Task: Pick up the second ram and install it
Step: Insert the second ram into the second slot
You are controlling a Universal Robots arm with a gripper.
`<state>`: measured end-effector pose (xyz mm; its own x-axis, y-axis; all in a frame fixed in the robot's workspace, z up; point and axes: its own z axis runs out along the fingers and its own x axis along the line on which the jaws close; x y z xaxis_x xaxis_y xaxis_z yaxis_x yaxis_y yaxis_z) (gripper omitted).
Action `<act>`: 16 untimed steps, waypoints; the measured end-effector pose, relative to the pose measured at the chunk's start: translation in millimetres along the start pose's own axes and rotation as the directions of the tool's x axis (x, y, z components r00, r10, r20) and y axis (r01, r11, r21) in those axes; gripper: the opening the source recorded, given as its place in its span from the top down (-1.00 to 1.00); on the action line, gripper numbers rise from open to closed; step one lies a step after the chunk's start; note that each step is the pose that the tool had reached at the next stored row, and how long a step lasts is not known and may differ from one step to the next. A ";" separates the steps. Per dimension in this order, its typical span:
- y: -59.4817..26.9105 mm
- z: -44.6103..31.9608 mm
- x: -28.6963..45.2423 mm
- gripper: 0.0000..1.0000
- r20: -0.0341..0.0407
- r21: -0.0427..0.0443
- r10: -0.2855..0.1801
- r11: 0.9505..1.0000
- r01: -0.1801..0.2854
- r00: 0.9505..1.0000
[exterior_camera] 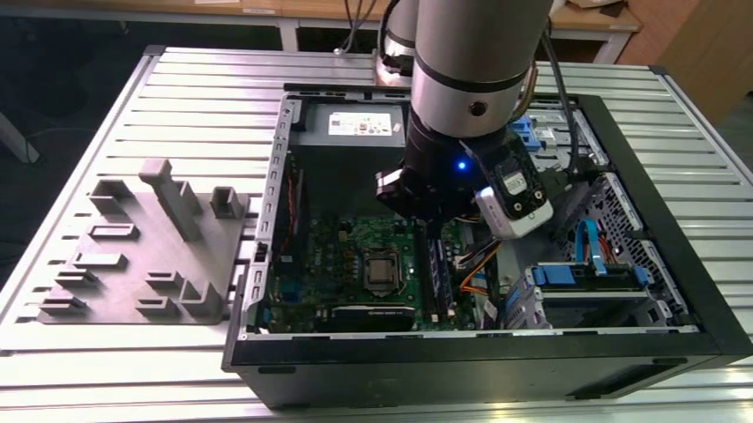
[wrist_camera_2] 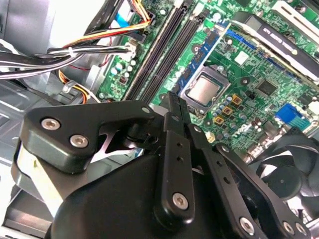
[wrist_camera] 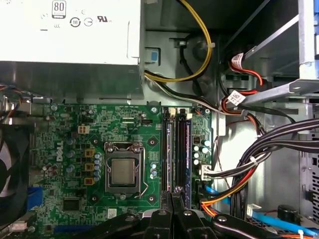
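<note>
Inside the open computer case (exterior_camera: 659, 264) on the slatted desk (exterior_camera: 176, 88), your arm hangs the pincer (wrist_camera: 173, 195) low over the motherboard (wrist_camera: 79, 149). It sits at the end of the two memory slots, just beside the processor socket (wrist_camera: 123, 172). In both wrist views the fingers are pressed together, with the second ram held between them.

The second ram (wrist_camera: 184, 149) appears as a dark, bluish strip lying along the slot nearer the cable bundle (wrist_camera: 259, 159). It looks to be carried. Whether it is pushed fully home, or its end latches have caught, cannot be told from these views. The neighbouring slot runs parallel and close beside it.

Out on the desk, at the exterior view's left, the grey holder (exterior_camera: 141, 256) of upright slabs stands well apart from the arm.

By this reading you are in the install stage, with the pick-up done. Seating a stick like this calls for force straight down along the slot's line. The closed tips must bear on the board's top edge, not on the slot wall. The tips also need to keep off the cables near that end of the slots.
</note>
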<state>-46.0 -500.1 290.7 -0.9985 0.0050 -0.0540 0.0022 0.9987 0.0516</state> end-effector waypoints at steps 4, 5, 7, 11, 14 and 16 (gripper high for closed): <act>-0.2 4.4 0.2 0.84 0.000 0.000 -0.004 1.000 0.004 1.000; -0.3 5.9 0.3 0.84 0.000 -0.001 -0.005 1.000 0.005 1.000; -0.5 9.4 0.5 0.84 0.000 -0.001 -0.006 1.000 0.006 1.000; -0.9 16.8 0.9 0.84 -0.001 -0.001 -0.006 1.000 0.006 1.000; -1.2 22.1 1.2 0.84 -0.001 -0.001 -0.006 1.000 0.006 1.000; -1.3 25.2 1.3 0.84 -0.001 -0.001 -0.006 1.000 0.006 1.000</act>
<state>-46.0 -500.1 265.5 -0.9986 -0.0014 -0.0533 -0.0042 0.9986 0.0519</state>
